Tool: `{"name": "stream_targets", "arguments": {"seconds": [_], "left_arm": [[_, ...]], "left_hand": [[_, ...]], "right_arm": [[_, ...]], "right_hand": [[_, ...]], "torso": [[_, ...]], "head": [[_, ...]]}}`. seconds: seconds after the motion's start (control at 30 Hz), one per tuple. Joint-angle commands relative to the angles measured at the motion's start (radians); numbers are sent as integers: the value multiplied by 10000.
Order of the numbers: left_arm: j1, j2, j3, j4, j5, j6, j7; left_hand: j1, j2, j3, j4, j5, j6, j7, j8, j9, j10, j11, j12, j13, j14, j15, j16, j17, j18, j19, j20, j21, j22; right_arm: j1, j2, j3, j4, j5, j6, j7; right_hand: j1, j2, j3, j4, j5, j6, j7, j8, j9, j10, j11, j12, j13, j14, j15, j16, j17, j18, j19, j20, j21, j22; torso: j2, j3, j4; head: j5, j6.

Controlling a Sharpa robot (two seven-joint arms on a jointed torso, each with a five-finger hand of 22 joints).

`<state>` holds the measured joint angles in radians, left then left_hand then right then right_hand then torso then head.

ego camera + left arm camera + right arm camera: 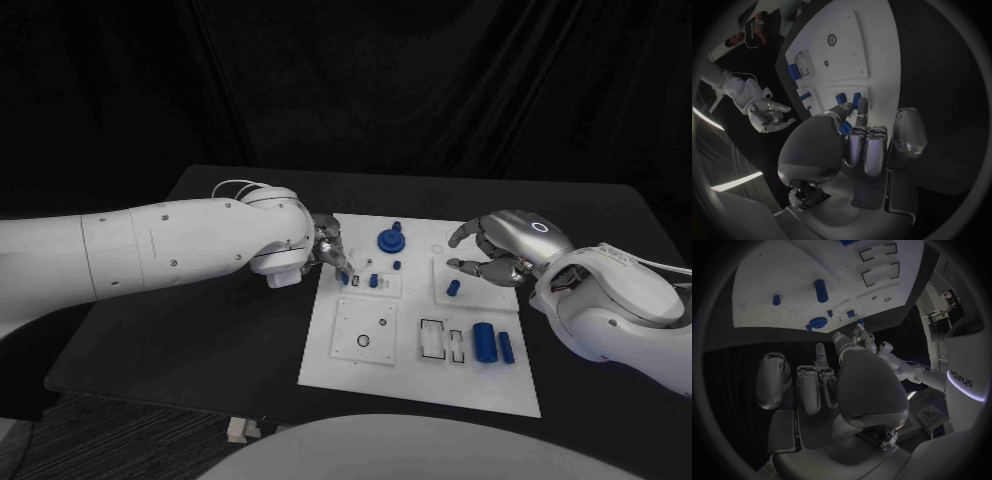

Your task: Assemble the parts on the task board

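The white task board (pixel 418 375) lies mid-table. My left hand (pixel 329 255) hovers at its far left edge, thumb and one finger stretched towards two small blue pegs (pixel 355 280) (pixel 856 99). The fingertip (pixel 861 104) lies beside one peg; that peg is most likely held between thumb and finger. A round blue knob (pixel 389 240) (pixel 819 324) stands just right of that hand. My right hand (pixel 498 250) hangs over the board's far right corner, fingers loosely curved and empty, above a short blue piece (pixel 453 289) (pixel 821 290).
Two blue cylinders (pixel 495 343) lie side by side at the board's right, next to rectangular slots (pixel 433 338). A square plate with a small ring (pixel 364 341) sits at the board's left. Black table (pixel 202 340) surrounds the board, with its edge near the front.
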<state>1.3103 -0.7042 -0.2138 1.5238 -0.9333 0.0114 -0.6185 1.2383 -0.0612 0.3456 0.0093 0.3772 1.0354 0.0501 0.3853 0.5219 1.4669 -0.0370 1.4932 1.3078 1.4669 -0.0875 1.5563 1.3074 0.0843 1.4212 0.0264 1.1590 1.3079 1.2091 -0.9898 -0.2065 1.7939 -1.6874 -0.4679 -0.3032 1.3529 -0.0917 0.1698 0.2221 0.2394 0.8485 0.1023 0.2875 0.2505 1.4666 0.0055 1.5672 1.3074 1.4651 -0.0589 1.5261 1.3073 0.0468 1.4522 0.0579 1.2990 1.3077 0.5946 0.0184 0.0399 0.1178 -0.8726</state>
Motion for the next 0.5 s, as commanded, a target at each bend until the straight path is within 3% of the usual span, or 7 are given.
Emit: {"name": "stream_targets", "arguments": {"seconds": [0.03, 0.23, 0.5], "left_arm": [[-14, -133, 6, 238, -344, -1221, 513], [-126, -313, 3, 498, -515, -1981, 830], [-561, -368, 3, 577, -659, -2696, 1180]], "left_hand": [[92, 57, 850, -878, -62, -97, -20, -21, 26, 717, 24, -49, 2070, 970, 16, -36, 2498, -77, 51, -4, -41, 1610], [107, 96, 861, -865, -76, -127, -11, -30, 40, 686, 30, -128, 2017, 955, 24, -77, 2468, -65, 26, 2, -114, 1592], [116, 114, 866, -857, -71, -140, -7, -32, 50, 655, 36, -208, 1963, 950, 29, -89, 2460, -65, 25, 5, -116, 1592]], "right_arm": [[-39, -34, 5, 6, -39, -94, -39], [-90, -61, 5, 2, -39, -140, -22], [-149, -115, 5, 13, -39, -181, -5]], "right_hand": [[96, -26, 32, 40, 59, 65, -11, 14, -24, 1042, 49, 36, 2634, 857, 44, -70, 1900, 169, -97, -16, -88, 1768], [102, -28, 31, 41, 60, 65, -5, 7, -35, 1042, 49, 36, 2634, 851, 45, -86, 1879, 175, -108, -15, -115, 1760], [110, -32, 30, 42, 60, 66, -1, -2, -48, 1042, 50, 36, 2634, 843, 46, -108, 1850, 180, -118, -14, -141, 1752]], "torso": [[-1, 4, 3], [2, 8, -2], [-2, 11, -6]], "head": [[8, 0], [-2, 0], [-64, 0]]}}
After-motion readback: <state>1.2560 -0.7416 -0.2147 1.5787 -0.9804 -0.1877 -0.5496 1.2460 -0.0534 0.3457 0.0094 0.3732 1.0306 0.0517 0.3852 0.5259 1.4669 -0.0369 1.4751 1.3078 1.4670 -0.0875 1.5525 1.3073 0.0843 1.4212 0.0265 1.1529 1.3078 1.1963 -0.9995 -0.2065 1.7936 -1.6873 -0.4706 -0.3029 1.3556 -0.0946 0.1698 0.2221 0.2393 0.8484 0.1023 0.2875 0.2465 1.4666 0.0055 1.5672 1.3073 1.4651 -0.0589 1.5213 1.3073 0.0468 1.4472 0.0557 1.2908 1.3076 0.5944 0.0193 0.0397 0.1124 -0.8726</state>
